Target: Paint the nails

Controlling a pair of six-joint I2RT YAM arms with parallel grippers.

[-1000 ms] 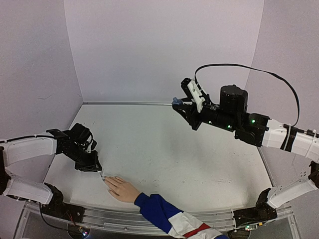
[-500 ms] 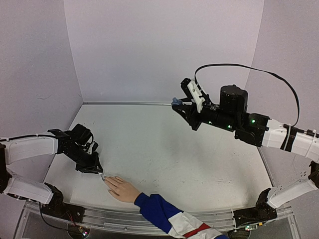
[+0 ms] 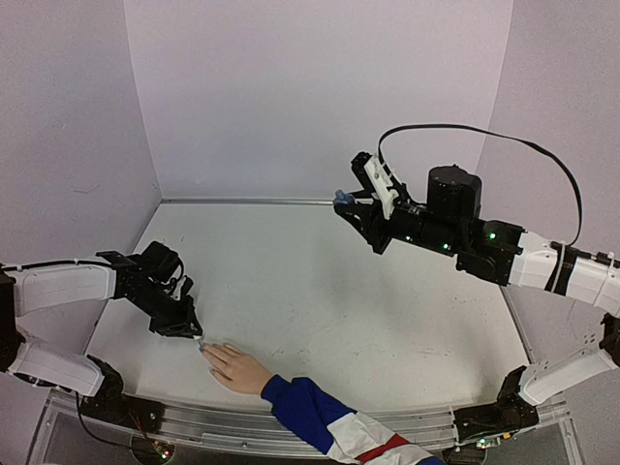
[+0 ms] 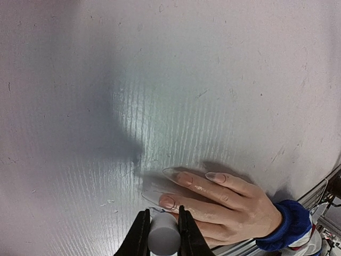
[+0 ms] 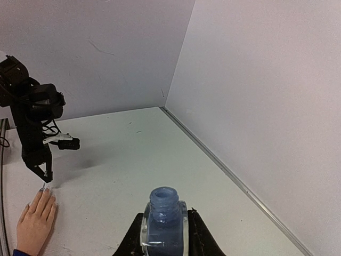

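A pale hand point(image 3: 239, 368) with a blue, white and red sleeve point(image 3: 325, 418) lies flat at the table's near edge. Its nails point(image 4: 167, 201) carry long clear tips. My left gripper point(image 3: 186, 327) is shut on a white brush cap point(image 4: 162, 237) and holds it just above a fingertip. The brush tip is at that nail and mostly hidden under the cap. My right gripper point(image 3: 349, 203) is shut on a small blue bottle point(image 5: 162, 218) with an open neck, held high over the back of the table. The hand also shows in the right wrist view point(image 5: 34, 224).
White table point(image 3: 320, 291) with lilac walls behind and at both sides. A metal rail point(image 3: 194, 421) runs along the near edge under the sleeve. The left arm point(image 5: 32, 122) shows in the right wrist view.
My left gripper has edged slightly down and right toward the fingertips. The hand and the right arm have not moved.
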